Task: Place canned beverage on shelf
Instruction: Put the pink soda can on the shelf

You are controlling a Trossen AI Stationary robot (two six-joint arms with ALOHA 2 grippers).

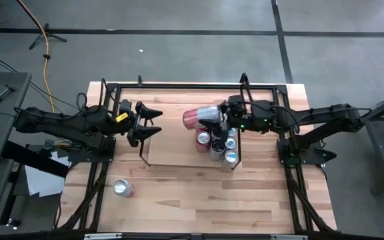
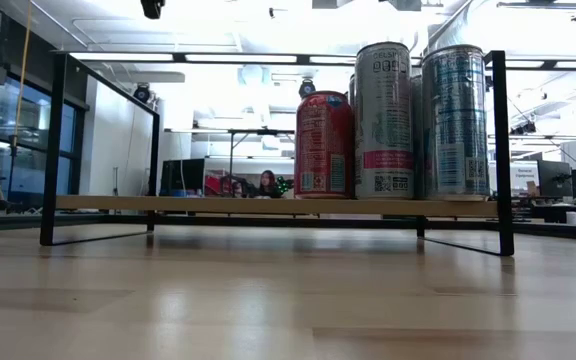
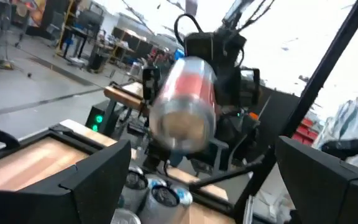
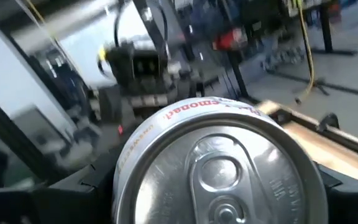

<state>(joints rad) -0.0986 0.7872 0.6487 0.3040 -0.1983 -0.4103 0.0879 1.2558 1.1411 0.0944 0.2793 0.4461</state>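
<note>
The right gripper (image 1: 217,115) has its jaws clamped across the body of a red and silver aluminium drink can (image 1: 201,116), carrying it on its side in the air, base pointing left, above the right part of the low light-wood shelf with thin black wire end frames (image 1: 169,148). In the right wrist view the can's silver lid with its pull tab (image 4: 219,168) fills the picture, so the grip sits near the top end of the body. Just near of it, a cluster of upright cans (image 1: 217,143) stands on the shelf's right end; the low view shows a red one (image 2: 324,145) and taller silver ones (image 2: 383,120) together there.

The left gripper (image 1: 149,123) hovers over the shelf's left end with its jaws wide and empty, facing the carried can. One more can, silver and red (image 1: 123,189), stands on the wood-plank tabletop (image 1: 199,200) near and to the left, well apart from the shelf.

As a judgement: the can is a stiff, smooth cylinder with thin walls that may dent under a hard squeeze and slip under a light one. It is probably full and fairly heavy, though that cannot be seen. Mid-body across the round side is the surest hold, and it must be turned upright before release.
</note>
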